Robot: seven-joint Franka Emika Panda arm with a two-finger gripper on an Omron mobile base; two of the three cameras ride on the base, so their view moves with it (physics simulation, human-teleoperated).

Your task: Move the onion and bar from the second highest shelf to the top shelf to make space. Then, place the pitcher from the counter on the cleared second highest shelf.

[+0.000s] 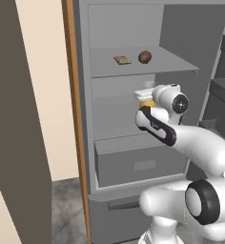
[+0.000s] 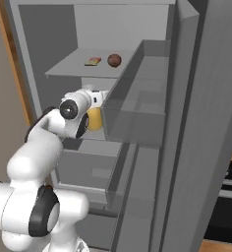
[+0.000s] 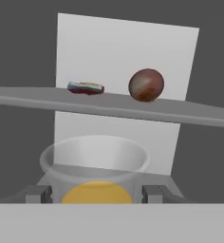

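Inside the open grey fridge, the onion (image 1: 144,57) and the bar (image 1: 122,60) lie side by side on the top shelf (image 1: 176,62), a small gap between them, the bar to the left of the onion in all three views. The white arm reaches in just below that shelf, and the gripper (image 3: 97,193) is closed on the pitcher (image 3: 96,163): in the hand view its two dark fingertips (image 3: 38,193) sit against either side of the yellow body, with the pale rim of the neck rising between them toward the shelf above. In the left base view the pitcher shows as a yellow patch beside the wrist, level with the second highest shelf (image 1: 115,101); whether its base touches that shelf cannot be told. Lower down is a grey drawer (image 1: 138,162).
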